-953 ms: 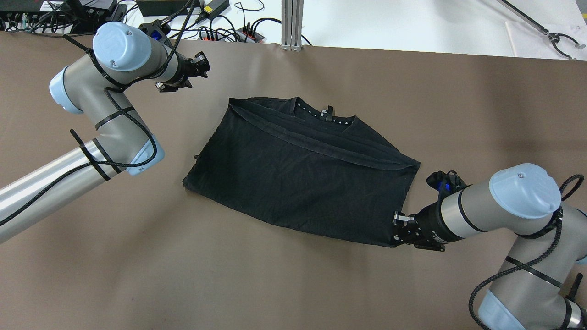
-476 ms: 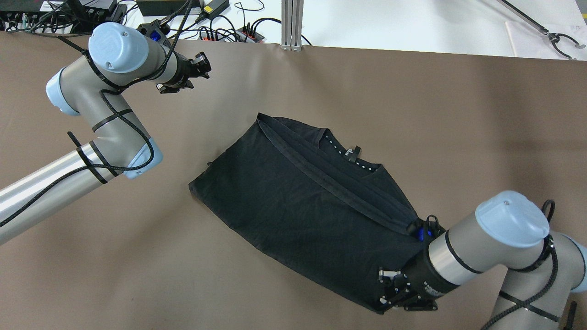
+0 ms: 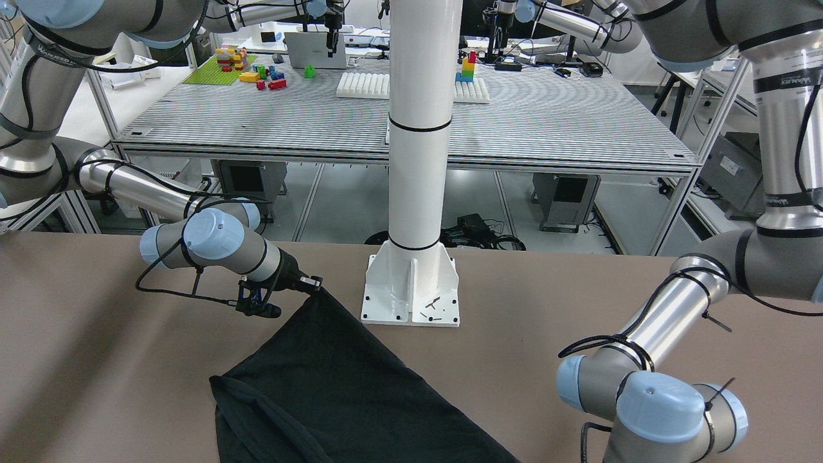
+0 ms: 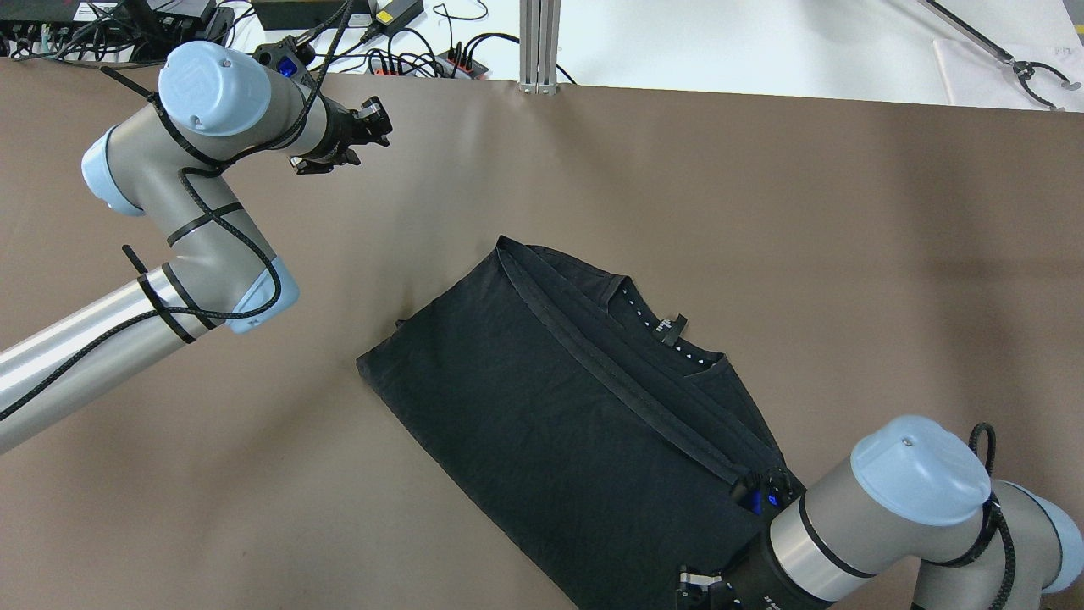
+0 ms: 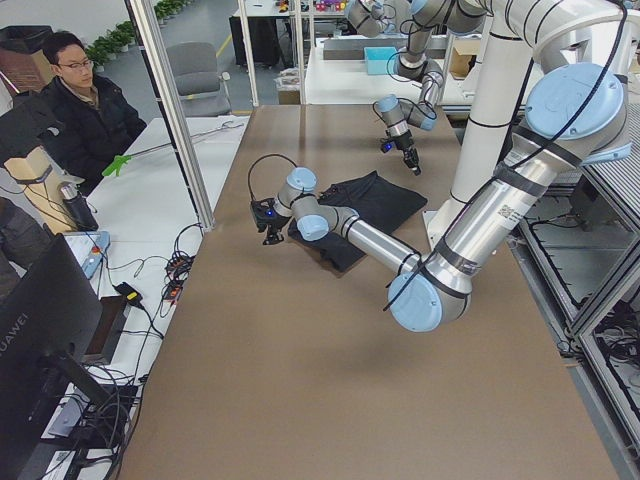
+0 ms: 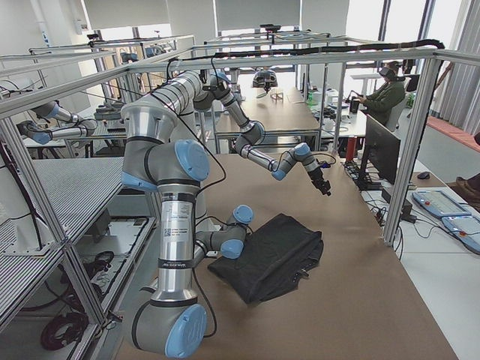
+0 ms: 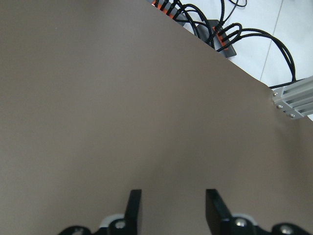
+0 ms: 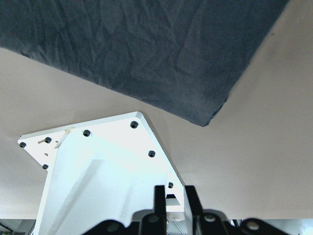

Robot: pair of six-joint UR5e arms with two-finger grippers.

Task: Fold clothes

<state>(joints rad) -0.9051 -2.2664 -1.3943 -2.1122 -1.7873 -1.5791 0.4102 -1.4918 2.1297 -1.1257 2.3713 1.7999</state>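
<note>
The clothes point(image 4: 576, 424) are one folded black shirt lying slantwise on the brown table point(image 4: 804, 212), collar toward the far side. In the front view the shirt point(image 3: 334, 392) comes to a corner right at my right gripper point(image 3: 316, 284), which is raised above the table near the white pole's base plate point(image 3: 411, 302). The right wrist view shows the gripper point(image 8: 174, 192) with a narrow gap and nothing between the fingers. There the cloth corner point(image 8: 210, 115) lies a little apart from them. My left gripper point(image 4: 378, 127) hovers open over bare table at the far left, its fingers point(image 7: 134, 208) wide apart.
The white pole point(image 3: 418, 128) stands at the robot's side of the table. Power strips and cables point(image 4: 423, 59) and an aluminium post point(image 4: 539, 42) line the far edge. A person point(image 5: 80, 110) sits beyond the table in the left view.
My right arm has dragged the clothes toward the robot's side and turned them clockwise in the overhead view, slowing in the last half second. The left arm has barely shifted.
</note>
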